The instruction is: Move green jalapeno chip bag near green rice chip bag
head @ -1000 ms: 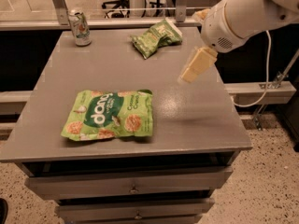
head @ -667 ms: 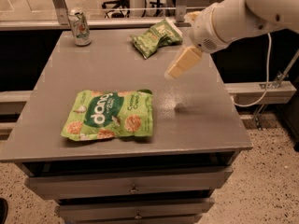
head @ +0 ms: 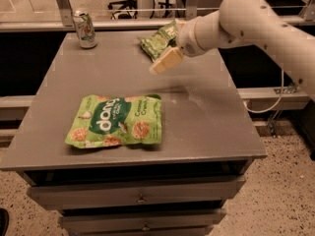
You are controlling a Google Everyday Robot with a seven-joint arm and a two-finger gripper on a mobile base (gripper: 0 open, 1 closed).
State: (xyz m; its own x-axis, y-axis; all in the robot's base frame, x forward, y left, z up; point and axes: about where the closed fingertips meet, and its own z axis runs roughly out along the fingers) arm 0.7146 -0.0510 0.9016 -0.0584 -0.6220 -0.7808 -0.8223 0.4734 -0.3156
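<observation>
Currently the gripper [head: 165, 62] hangs in the air over the back half of the grey table [head: 211, 127], at about 1 o'clock from the tabletop's middle. It shows as one pale cream slab tilted down toward 8 o'clock, and it is spread wide open. Nothing is seen in its grasp. The white arm [head: 246, 21] reaches in from 3 o'clock, and its rounded wrist sits just behind the gripper.

The green jalapeno chip bag [head: 155, 42] lies near the table's far edge, at about 12 to 1 o'clock from the middle. It is a wrinkled olive-green bag, and its right end is hidden behind the wrist. The gripper is just at 6 o'clock of it in the picture; whether the two touch cannot be told from this view.

The green rice chip bag [head: 115, 121] lies flat at about 7 o'clock from the middle, near the front edge, with white lettering and round orange-tan cakes on its face. It is well apart from the jalapeno bag, with bare tabletop between them.

A soda can [head: 84, 29] stands upright at the far left corner, at about 11 o'clock. Below the tabletop are drawers [head: 140, 198] with small knobs. A cable [head: 280, 90] hangs at 3 o'clock, above a speckled floor [head: 280, 191].
</observation>
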